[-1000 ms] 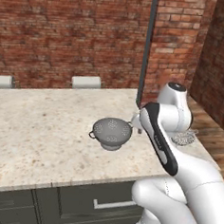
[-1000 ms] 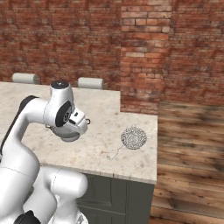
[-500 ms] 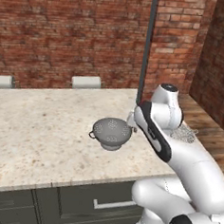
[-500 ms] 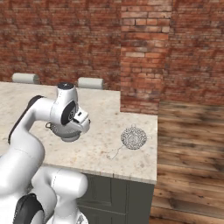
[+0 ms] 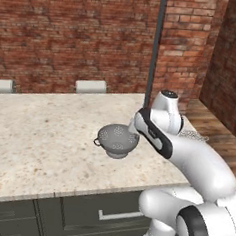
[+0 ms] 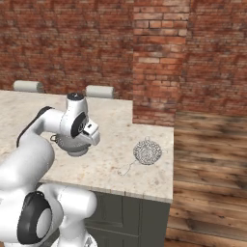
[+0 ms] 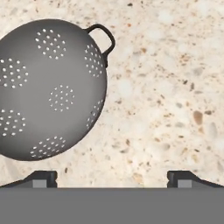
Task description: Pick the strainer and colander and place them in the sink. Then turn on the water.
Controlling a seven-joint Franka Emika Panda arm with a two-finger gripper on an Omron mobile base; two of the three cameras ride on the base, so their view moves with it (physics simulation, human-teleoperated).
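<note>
The colander, a grey perforated bowl with dark side handles, stands upright on the speckled counter. In the hand view it lies up and left of my gripper, which hangs above the counter, open and empty, its fingertips wide apart. From the left base the colander sits just left of my hand. The strainer, a small wire-mesh basket with a thin wire handle, lies near the counter's right end, well right of the hand. The sink and the water are out of view.
The counter ends in a right edge just past the strainer, with wood floor beyond. A dark vertical pole rises behind the counter. Two white objects sit along its back edge before a brick wall.
My arm has swung a little to the left, bringing the hand closer to the colander. The jaws have stayed open. Colander and strainer have not moved.
</note>
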